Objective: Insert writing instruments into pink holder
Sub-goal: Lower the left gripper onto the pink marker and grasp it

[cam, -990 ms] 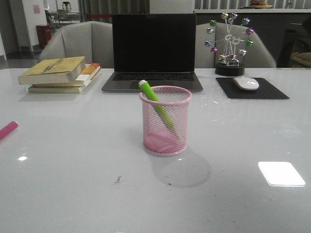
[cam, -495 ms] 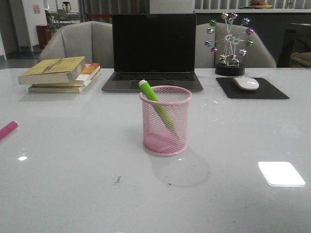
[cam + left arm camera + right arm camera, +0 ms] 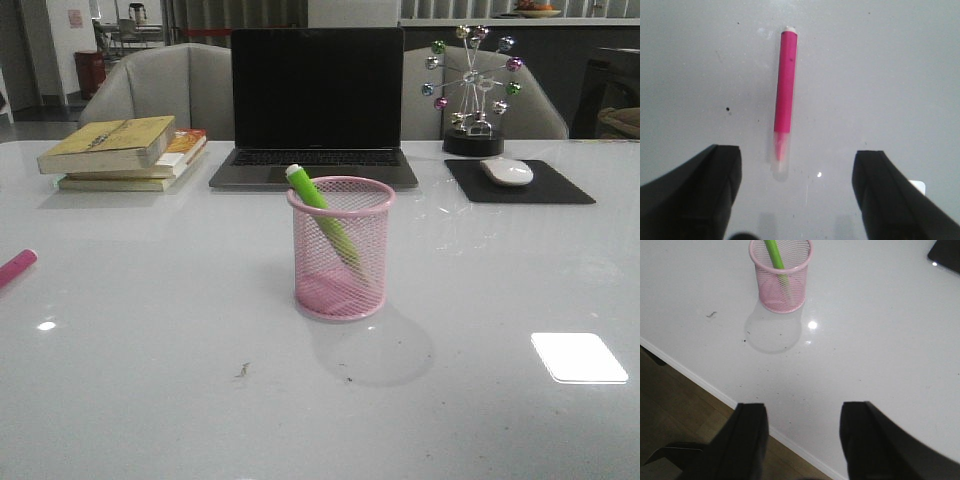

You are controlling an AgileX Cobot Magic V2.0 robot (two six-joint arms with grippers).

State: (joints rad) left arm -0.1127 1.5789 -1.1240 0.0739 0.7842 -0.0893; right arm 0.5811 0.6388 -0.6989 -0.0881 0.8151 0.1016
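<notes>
Pink pen (image 3: 785,90) lies flat between your open left end effector's (image 3: 797,192) fingers: drop straight, pinch mid-barrel, then carry to the holder (image 3: 341,247).

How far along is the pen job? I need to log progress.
About halfway. Done: the green pen leans inside the pink cup. In hand: nothing; the left end effector is open above the pink pen, which lies flat on the table. Left: grasp it and drop it into the cup. The right end effector is open, empty.
</notes>
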